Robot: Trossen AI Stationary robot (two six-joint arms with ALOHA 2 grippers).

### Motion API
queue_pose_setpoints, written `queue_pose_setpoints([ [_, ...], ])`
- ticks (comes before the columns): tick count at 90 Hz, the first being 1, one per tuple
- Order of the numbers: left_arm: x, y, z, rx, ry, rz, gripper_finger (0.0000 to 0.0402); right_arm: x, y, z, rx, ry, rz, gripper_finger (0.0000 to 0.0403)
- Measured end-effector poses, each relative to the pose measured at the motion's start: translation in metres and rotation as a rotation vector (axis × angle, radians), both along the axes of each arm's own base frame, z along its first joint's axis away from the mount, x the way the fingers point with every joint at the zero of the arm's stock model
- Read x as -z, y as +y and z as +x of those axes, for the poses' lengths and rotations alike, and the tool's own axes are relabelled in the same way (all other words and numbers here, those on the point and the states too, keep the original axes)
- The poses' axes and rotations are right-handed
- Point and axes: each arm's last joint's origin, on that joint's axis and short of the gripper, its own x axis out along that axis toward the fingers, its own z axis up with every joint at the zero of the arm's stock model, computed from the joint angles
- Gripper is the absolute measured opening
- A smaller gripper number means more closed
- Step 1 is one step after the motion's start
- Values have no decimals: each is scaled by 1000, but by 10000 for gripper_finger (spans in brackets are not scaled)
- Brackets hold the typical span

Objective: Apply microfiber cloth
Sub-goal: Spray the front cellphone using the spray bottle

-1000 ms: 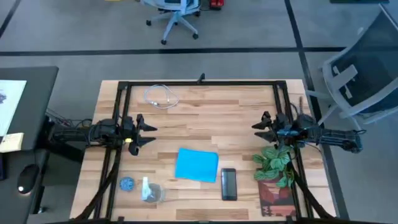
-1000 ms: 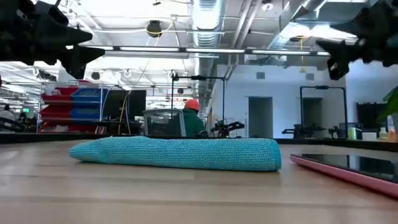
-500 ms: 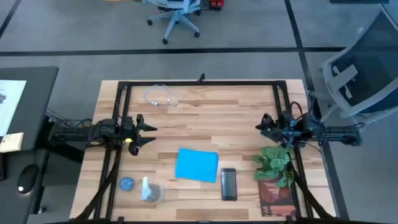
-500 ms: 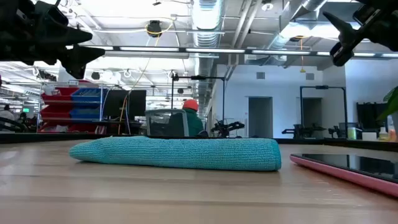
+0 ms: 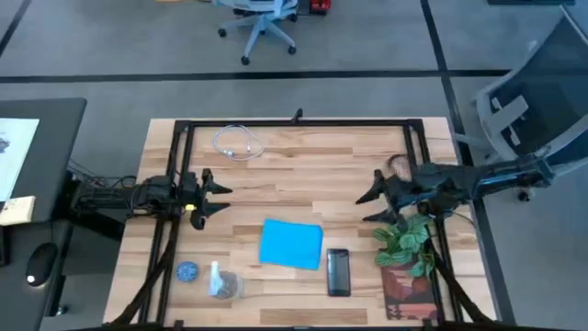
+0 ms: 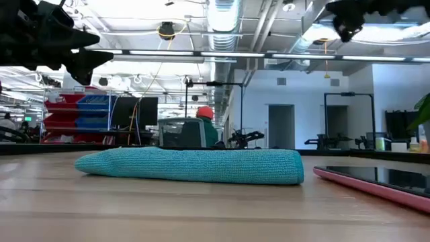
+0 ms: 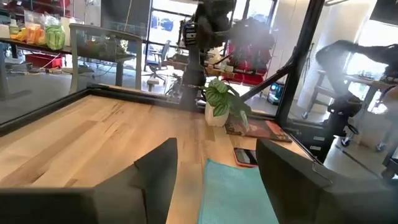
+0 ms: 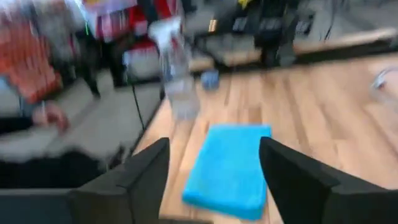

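We note the microfiber cloth [image 5: 291,244] lying flat near the table's [image 5: 312,165] front middle, just left of the black phone [image 5: 338,272], touched by neither arm. The right gripper [image 5: 370,202] hangs in the air right of the cloth, beside the potted plant [image 5: 404,236], fingers spread wide and empty. The left gripper [image 5: 220,198] waits at the table's left side, fingers likewise parted, holding nothing.
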Motion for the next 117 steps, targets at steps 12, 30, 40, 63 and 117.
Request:
queue_pose_setpoints([
  [12, 0, 0, 0, 0, 0, 0, 196, 13, 34, 35, -127, 135, -63, 260],
  [30, 0, 0, 0, -1, 0, 0, 196, 47, 86, 73, -157, 442, -47, 260],
  [40, 0, 0, 0, 0, 0, 0, 196, 65, 96, 86, -42, 614, 50, 260],
  [63, 0, 0, 0, 0, -1, 0, 196, 105, 109, 113, 96, 639, 175, 260],
  [117, 0, 0, 0, 0, 0, 0, 196, 161, 56, 242, 104, 506, -116, 242],
])
